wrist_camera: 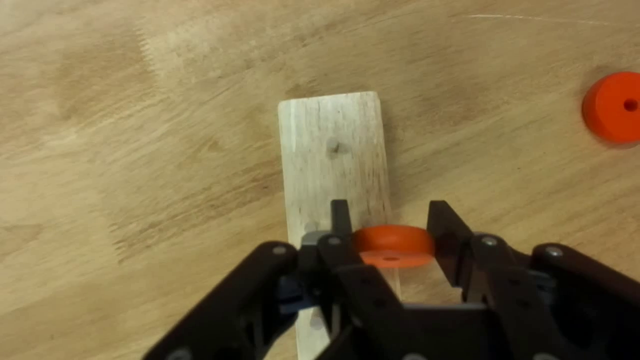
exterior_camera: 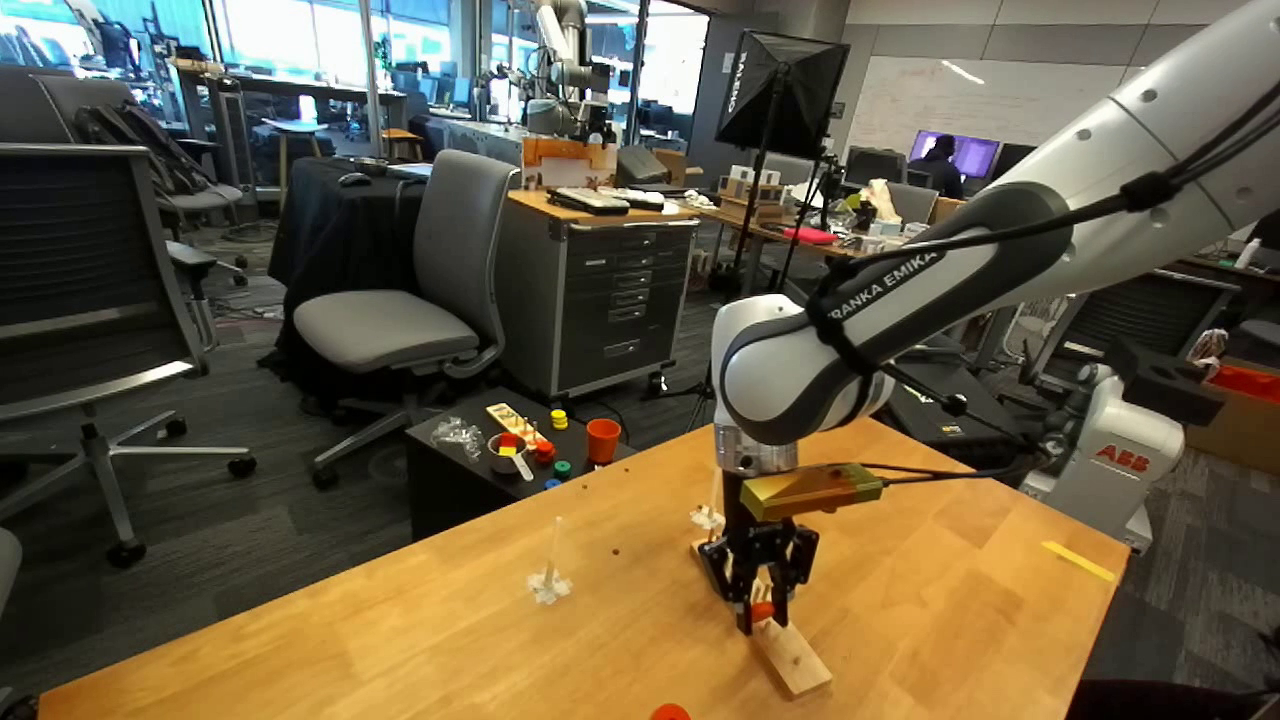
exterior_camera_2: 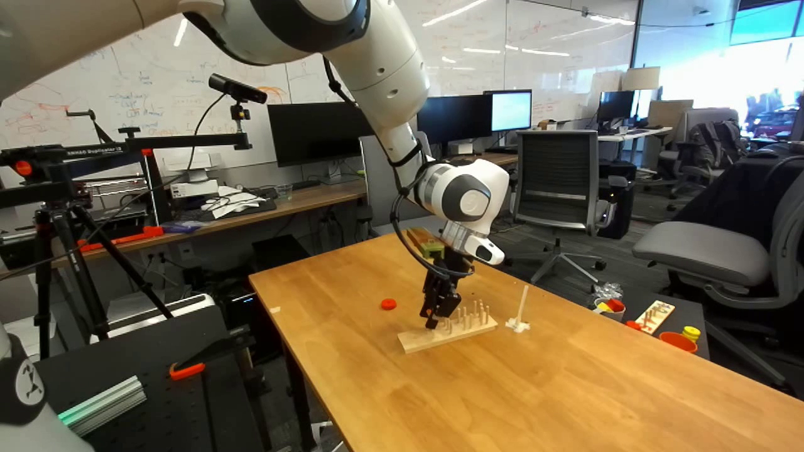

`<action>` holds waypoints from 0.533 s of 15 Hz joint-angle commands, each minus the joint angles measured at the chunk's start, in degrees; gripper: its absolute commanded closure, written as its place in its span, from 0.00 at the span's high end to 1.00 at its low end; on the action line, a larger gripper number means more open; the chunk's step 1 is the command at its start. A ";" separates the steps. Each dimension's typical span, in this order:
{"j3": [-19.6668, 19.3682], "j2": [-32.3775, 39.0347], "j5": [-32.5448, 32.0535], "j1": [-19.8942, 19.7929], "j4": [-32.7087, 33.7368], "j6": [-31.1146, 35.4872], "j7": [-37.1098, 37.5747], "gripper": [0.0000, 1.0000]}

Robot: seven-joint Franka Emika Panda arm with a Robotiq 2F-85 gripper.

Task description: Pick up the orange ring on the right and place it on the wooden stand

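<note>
My gripper is shut on an orange ring, held between the two fingertips. The held ring also shows in an exterior view. The gripper is over the wooden stand, a pale narrow strip lying on the table. In the wrist view the held ring overlaps the right edge of the stand. In an exterior view several thin pegs rise from one part of the stand; the gripper is beside them, over the barer end. I cannot tell if the ring touches a peg.
Another orange ring lies on the table beside the stand; it shows in both exterior views. A thin upright stick with a whitish base stands on the table. Yellow tape lies near an edge.
</note>
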 commanded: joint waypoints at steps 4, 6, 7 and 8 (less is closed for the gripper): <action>0.02 0.08 0.02 0.29 1.09 -1.62 0.11 0.20; -0.08 0.13 0.01 0.27 1.05 -1.62 0.20 0.20; -0.09 0.13 0.02 0.25 1.03 -1.60 0.22 0.20; -0.11 0.15 0.01 0.25 1.02 -1.60 0.23 0.20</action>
